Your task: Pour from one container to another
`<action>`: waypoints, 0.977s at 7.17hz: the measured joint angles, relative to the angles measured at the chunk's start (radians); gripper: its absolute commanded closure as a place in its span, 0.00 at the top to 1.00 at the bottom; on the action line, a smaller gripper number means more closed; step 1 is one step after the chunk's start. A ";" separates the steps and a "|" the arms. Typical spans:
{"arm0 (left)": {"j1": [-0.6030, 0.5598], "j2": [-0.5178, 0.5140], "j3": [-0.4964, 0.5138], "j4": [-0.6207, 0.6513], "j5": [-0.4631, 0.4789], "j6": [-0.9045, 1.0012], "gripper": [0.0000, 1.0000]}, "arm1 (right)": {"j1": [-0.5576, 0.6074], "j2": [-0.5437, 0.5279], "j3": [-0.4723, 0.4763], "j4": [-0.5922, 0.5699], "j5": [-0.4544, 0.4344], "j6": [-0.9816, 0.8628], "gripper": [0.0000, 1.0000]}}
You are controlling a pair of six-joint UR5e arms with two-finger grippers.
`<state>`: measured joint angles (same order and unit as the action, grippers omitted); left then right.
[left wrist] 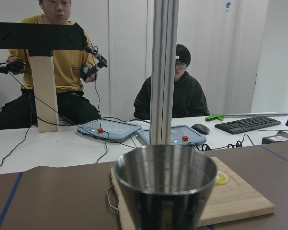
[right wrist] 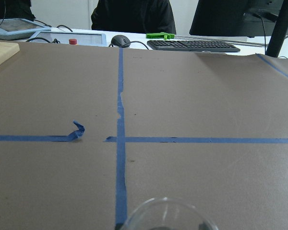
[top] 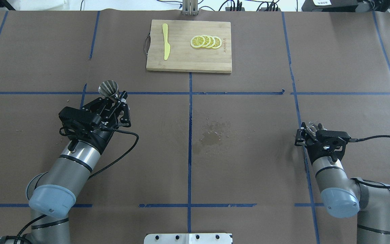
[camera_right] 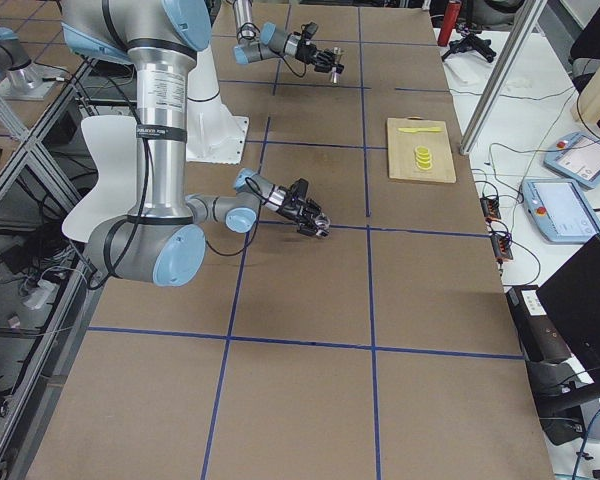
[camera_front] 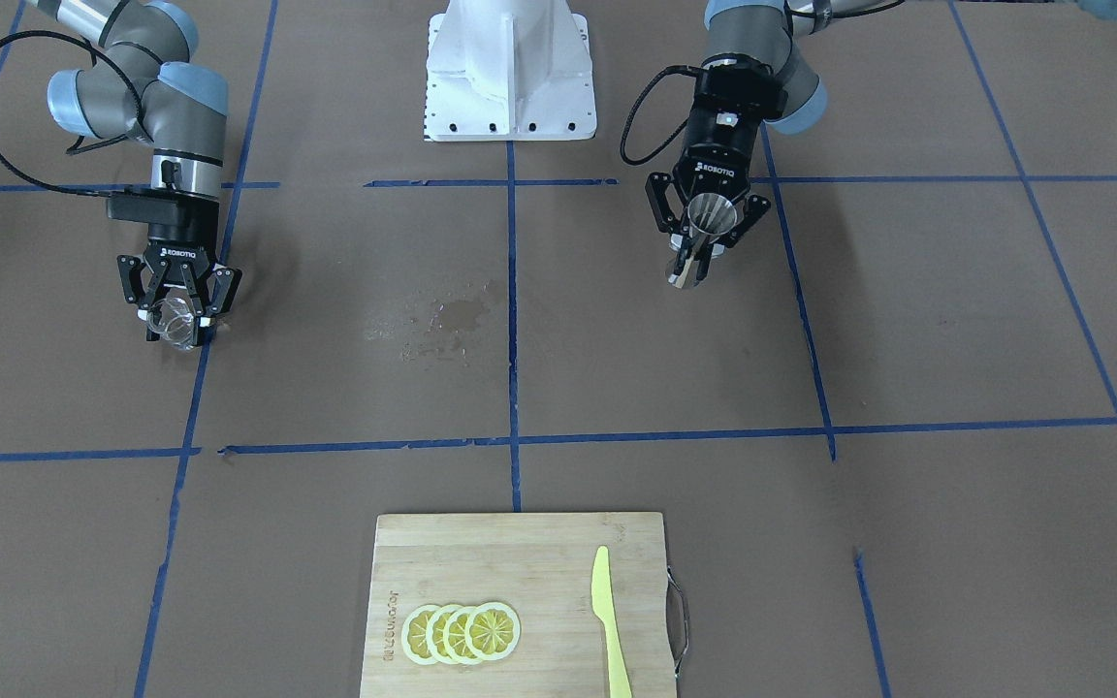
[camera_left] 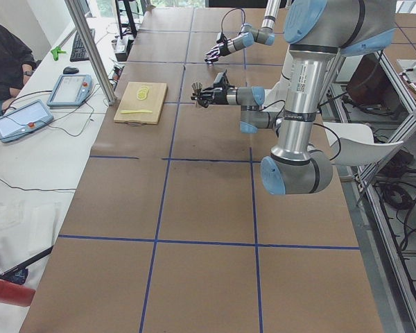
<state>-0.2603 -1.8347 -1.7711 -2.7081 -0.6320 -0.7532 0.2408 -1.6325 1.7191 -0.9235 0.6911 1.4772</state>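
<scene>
At the table's far edge, centred, lies a wooden cutting board (top: 188, 62) with four overlapping lemon slices (top: 206, 41) and a yellow knife (top: 165, 45) lying apart from them. Blue tape (top: 190, 101) divides the brown table cover into a grid. A wet stain (top: 212, 135) sits near the table's middle, just right of the centre tape line, on open surface between the two grippers. The white robot base (camera_front: 510, 73) stands at the near edge.

Left gripper (camera_front: 699, 250): jaws closed around a steel cup (top: 108, 88), pinching its lower body; the flared rim stands free above the fingers. The cup is roughly upright in the left half of the table, near a tape crossing. Side view suggests it is off the surface. The arm reaches forward, wrist about level.

Right gripper (camera_front: 178, 315): jaws closing around a clear glass (camera_front: 169, 330), low over a tape line in the right half. Whether the glass touches the table cannot be told. The forearm slopes down to it.

Cup and glass are well apart.
</scene>
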 measured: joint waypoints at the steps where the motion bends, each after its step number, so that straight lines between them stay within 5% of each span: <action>1: 0.000 0.000 0.000 0.000 0.000 0.000 0.00 | 0.000 0.001 0.000 0.000 0.001 0.000 0.03; 7: 0.006 -0.013 -0.003 -0.001 -0.002 0.000 0.00 | 0.041 -0.008 0.058 0.160 0.037 -0.173 0.00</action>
<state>-0.2541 -1.8473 -1.7737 -2.7089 -0.6337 -0.7532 0.2816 -1.6400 1.7771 -0.7638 0.7285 1.3038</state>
